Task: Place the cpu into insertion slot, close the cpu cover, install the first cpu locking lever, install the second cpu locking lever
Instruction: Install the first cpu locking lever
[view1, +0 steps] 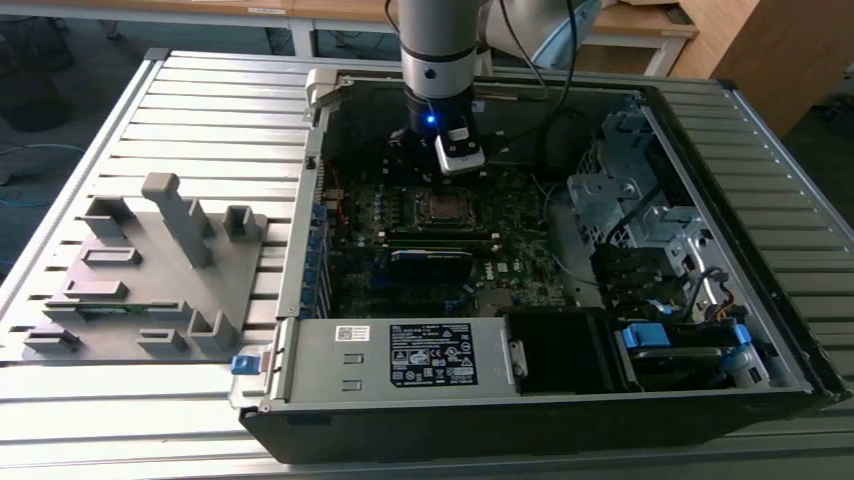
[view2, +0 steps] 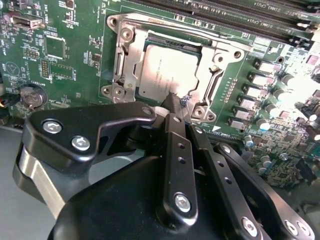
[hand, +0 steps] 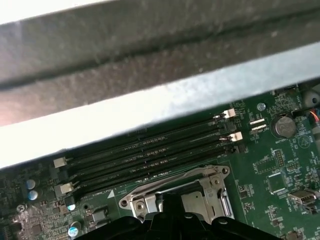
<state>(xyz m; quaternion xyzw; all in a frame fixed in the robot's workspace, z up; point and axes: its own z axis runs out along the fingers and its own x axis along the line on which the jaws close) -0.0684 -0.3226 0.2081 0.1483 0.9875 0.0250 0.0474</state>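
Note:
The cpu, a dull silvery square, lies flat in the insertion slot in the middle of the green motherboard. The cpu cover, a silvery frame with a window, lies down around the chip; part of it also shows in the first wrist view. A thin metal lever runs along one side of the frame. My gripper hangs just above the socket's edge, its black fingertips together with nothing between them. In the exterior view the gripper sits a little behind the socket, inside the open case.
Long black memory slots run beside the socket. The case's metal wall stands close behind them. A power supply and a drive cage fill the case's front and the exterior view's right. A grey fixture plate lies at the left.

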